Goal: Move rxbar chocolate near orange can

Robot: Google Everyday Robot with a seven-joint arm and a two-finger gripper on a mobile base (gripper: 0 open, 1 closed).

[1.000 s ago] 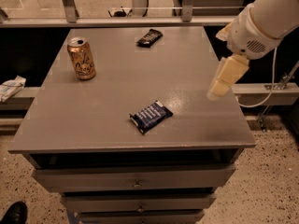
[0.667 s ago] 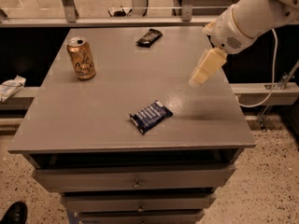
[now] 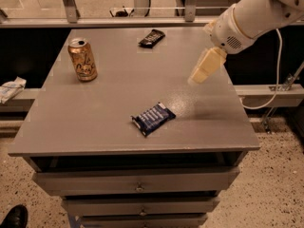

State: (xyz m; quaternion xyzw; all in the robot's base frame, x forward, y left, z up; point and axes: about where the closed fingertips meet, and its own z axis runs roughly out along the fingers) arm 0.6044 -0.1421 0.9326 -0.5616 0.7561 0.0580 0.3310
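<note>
The rxbar chocolate (image 3: 152, 37) is a small dark wrapped bar lying near the far edge of the grey table (image 3: 118, 94). The orange can (image 3: 82, 59) stands upright at the far left of the table. My gripper (image 3: 203, 69) hangs from the white arm over the right side of the table, above the surface. It is to the right of and nearer than the chocolate bar, apart from it, and holds nothing that I can see.
A larger blue-and-white wrapped bar (image 3: 153, 118) lies near the front middle of the table. Drawers (image 3: 137, 182) sit below the tabletop. A rail (image 3: 142, 20) runs behind the table. A shoe (image 3: 14, 216) shows at the bottom left.
The gripper has moved left, in over the right side of the table. The bars and the can have not moved.
</note>
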